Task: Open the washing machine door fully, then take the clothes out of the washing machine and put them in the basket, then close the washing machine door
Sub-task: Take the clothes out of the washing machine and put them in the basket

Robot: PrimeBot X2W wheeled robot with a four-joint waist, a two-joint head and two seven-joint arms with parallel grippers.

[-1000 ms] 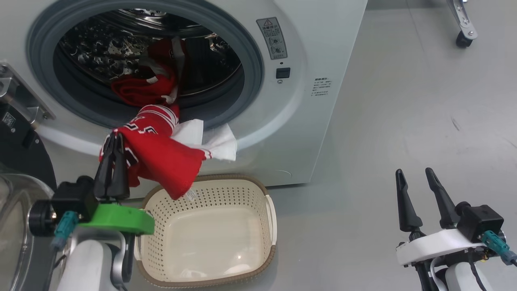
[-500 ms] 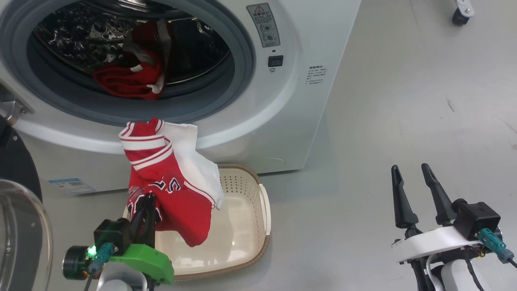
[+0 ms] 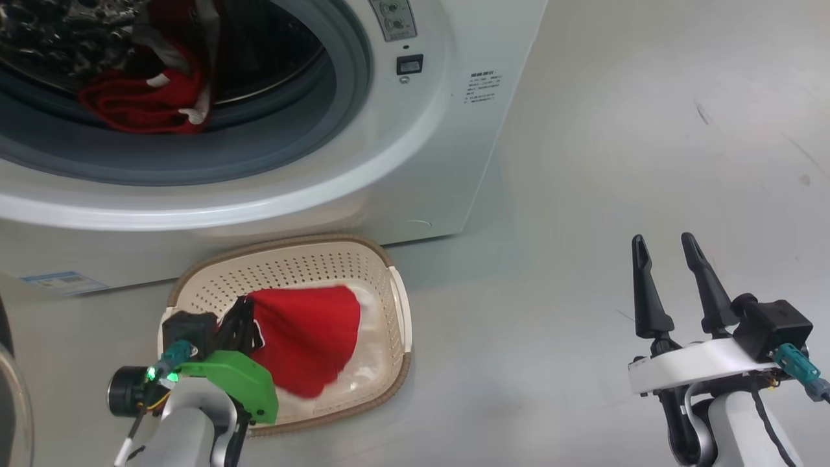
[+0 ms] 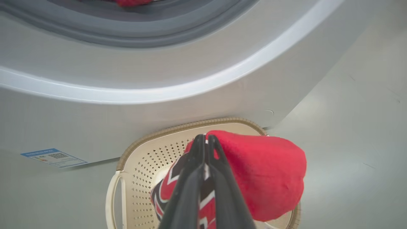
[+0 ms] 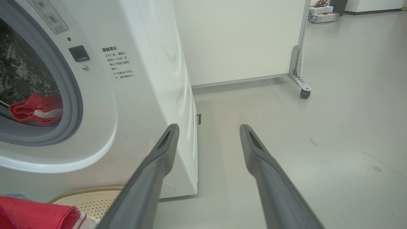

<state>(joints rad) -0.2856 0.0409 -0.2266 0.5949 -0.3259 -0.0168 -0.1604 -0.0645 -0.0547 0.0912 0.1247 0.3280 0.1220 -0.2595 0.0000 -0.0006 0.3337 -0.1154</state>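
Note:
My left gripper (image 3: 243, 310) is shut on the red jersey (image 3: 311, 337) and holds it low over the cream basket (image 3: 395, 305), with the cloth sagging inside the rim. The left wrist view shows the same shut grip (image 4: 206, 140) on the jersey (image 4: 267, 171) above the basket (image 4: 190, 125). The red shorts (image 3: 139, 107) still lie in the steel drum of the white washing machine (image 3: 415, 155). The door's glass edge (image 3: 13, 415) shows at the far lower left. My right gripper (image 3: 668, 246) hangs open over bare floor to the right, holding nothing.
The basket stands on the grey floor right against the machine's front. A blue label (image 4: 52, 157) is stuck low on the machine. In the right wrist view a white wheeled panel with a caster (image 5: 303, 92) stands behind the machine.
My left gripper has pulled the jersey clear of the drum mouth and lowered it into the basket. The head camera has tilted down and to the right. The right gripper stays open.

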